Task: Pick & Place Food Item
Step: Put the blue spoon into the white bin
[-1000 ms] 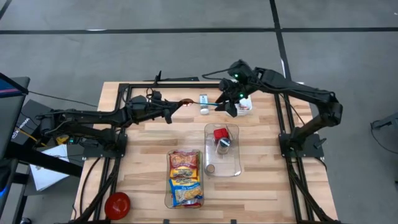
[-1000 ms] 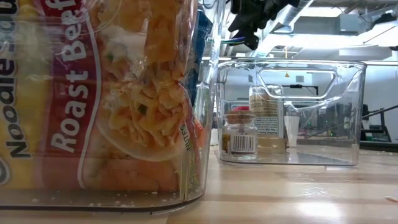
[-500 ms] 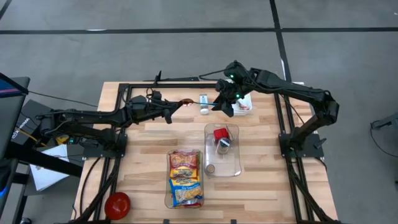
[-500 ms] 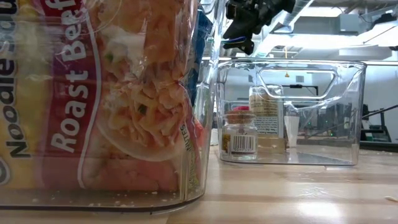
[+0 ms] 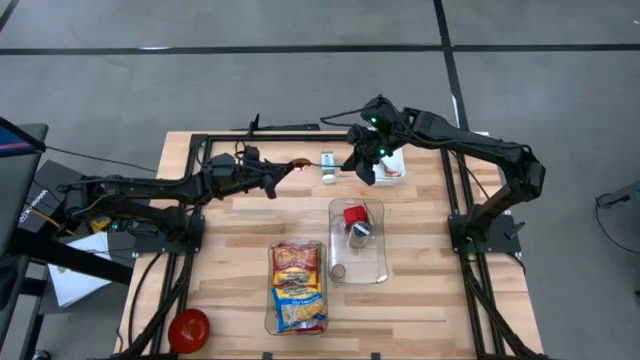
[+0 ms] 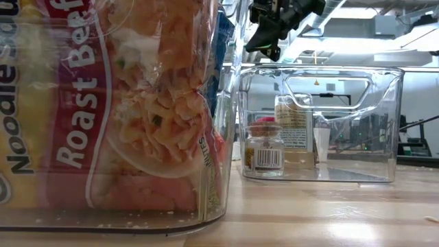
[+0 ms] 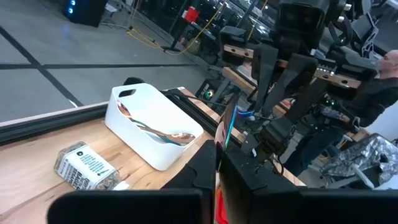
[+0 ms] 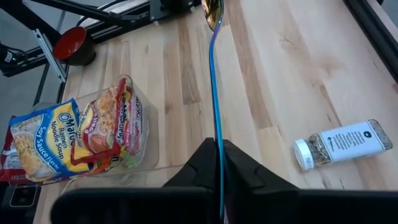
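A spoon (image 5: 325, 164) with a copper bowl (image 5: 298, 165) and a blue-tinted handle hangs level above the table's far middle, between my two grippers. My left gripper (image 5: 284, 173) reaches in from the table's left, shut on the bowl end. My right gripper (image 5: 360, 166) comes from the far right, slanting down, shut on the handle's other end. A spice jar (image 5: 327, 169) lies on its side on the table under the spoon. Noodle packets (image 5: 298, 285) lie in a clear bin near the front. My left gripper pinches the spoon between its two fingers at the bowl end (image 7: 217, 190), where the spoon shows edge-on. The fingers come level from the table's left, along the spoon. The spoon is clear of the table, its handle (image 7: 229, 127) running on toward the right gripper. My right gripper pinches the handle's free end (image 8: 217, 152) between its two fingers. It comes slanting down from the far right, fingers roughly along the handle. The handle runs straight on to the bowl (image 8: 212, 11), clear of the table.
A white tray (image 5: 397, 168) with cutlery stands at the far right. A second clear bin (image 5: 372, 265) holds a red-lidded jar (image 5: 354, 214) and a small jar (image 5: 358, 232). A red bowl (image 5: 188, 328) sits at the near left corner. Black frame rails edge the table.
My right gripper has shut on the spoon's handle; its fingers stood apart a second ago. The spoon and my left gripper have kept still.
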`<state>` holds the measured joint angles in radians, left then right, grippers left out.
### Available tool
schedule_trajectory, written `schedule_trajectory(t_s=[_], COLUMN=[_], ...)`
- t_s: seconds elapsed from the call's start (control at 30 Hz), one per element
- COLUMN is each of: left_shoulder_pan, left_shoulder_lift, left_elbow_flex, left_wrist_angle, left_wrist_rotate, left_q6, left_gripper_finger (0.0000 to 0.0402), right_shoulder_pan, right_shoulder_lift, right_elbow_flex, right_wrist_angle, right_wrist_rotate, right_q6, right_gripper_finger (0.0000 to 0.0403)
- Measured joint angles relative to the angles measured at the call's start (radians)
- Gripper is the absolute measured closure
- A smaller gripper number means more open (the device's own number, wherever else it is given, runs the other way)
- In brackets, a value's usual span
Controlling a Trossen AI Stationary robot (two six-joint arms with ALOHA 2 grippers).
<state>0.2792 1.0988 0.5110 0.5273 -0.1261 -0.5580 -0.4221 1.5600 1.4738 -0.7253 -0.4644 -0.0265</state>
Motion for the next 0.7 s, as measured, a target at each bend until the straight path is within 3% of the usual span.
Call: schedule_trajectory(t_s=[0.17, 0.4, 0.7], left_shoulder_pan=[0.000, 0.001, 0.001], left_shoulder_lift=[0.000, 0.001, 0.001], left_elbow_flex=[0.001, 0.001, 0.001], left_wrist_angle=[-0.016, -0.098, -0.146], left_wrist_rotate=[0.003, 0.022, 0.017], left_q6=[-0.025, -0.029, -0.039], left_gripper_finger=[0.0373, 0.0301, 0.0243], right_shoulder_pan=[-0.016, -0.071, -0.149], right_shoulder_lift=[0.000, -0.007, -0.012], right_elbow_flex=[0.000, 0.000, -0.020], right_wrist_angle=[-0.006, -0.079, -0.171], right_wrist_rotate=[-0.003, -0.001, 0.124], right_q6=[0.000, -0.031, 0.025], right_gripper_finger=[0.0399, 0.0401, 0.0402])
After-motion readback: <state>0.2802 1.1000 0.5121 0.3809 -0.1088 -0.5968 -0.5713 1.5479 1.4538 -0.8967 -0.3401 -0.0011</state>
